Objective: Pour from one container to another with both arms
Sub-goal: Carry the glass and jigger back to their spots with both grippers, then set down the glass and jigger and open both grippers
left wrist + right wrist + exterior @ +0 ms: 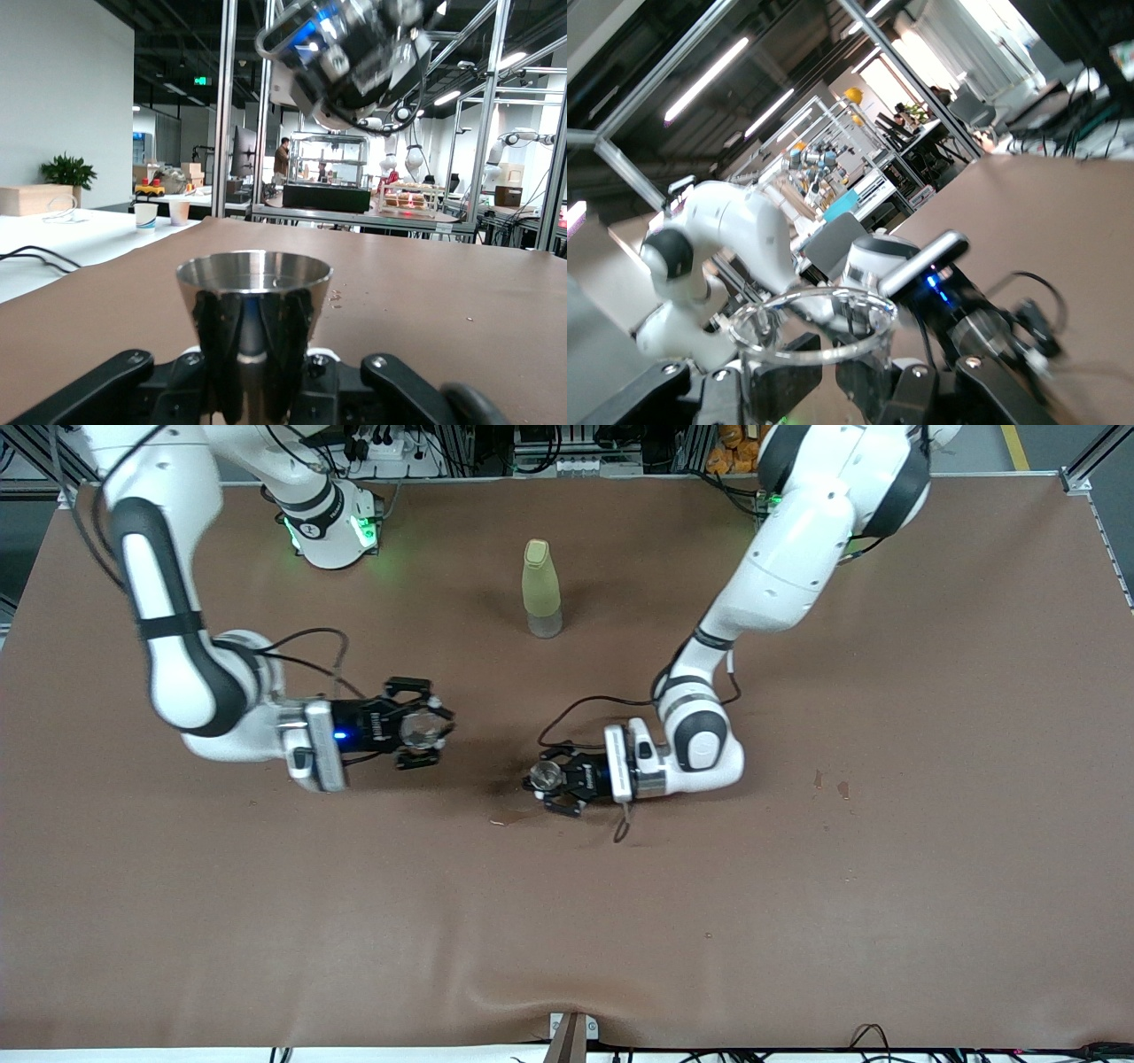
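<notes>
Place: a robotics lab hall.
Signs: aluminium frame posts (226,106), other robot arms (403,159) at benches, strip ceiling lights (709,80), brown-covered test table (797,886), cables along its edge.

White arms (780,576), black bands, black cables

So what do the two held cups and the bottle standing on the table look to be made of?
Left gripper holds a metal cup, polished: mirror-like reflections. Right gripper holds a clear cup, glass or plastic, see-through. The bottle looks like matte, pale yellow-green plastic with a greyish base; material uncertain.
</notes>
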Robot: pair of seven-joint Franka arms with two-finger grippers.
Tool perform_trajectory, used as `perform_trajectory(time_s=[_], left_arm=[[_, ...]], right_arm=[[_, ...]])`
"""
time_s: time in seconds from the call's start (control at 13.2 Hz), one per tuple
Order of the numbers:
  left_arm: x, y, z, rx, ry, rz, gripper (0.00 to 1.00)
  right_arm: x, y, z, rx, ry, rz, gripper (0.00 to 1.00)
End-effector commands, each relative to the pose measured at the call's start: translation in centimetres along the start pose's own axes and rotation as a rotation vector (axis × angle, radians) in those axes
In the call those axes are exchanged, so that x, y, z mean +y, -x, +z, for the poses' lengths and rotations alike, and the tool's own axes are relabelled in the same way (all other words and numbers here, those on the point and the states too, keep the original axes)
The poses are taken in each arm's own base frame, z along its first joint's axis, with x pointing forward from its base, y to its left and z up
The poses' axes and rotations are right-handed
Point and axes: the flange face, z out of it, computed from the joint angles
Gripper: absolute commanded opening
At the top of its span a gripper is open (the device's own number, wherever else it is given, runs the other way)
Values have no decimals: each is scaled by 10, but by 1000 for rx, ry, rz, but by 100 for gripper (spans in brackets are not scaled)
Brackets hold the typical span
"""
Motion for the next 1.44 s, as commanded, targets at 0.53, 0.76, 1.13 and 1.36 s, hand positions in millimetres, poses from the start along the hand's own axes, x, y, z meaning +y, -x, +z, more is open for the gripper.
perform_trajectory(time_s=[0.53,0.76,1.13,1.36], left_arm=[[-74,-31,-338,-128,191,10,0],[-71,-32,-432,-169,215,2,0],[-48,13,-518,-101,218,-19,0],[-39,45,-511,-64,230,0,0]], right_arm=[[-18,-15,-227,-84,44,-537,0],[-6,28,-264,-47,34,-634,0],[31,114,-289,-16,20,-724,0],[44,151,-292,-23,7,-759,0]])
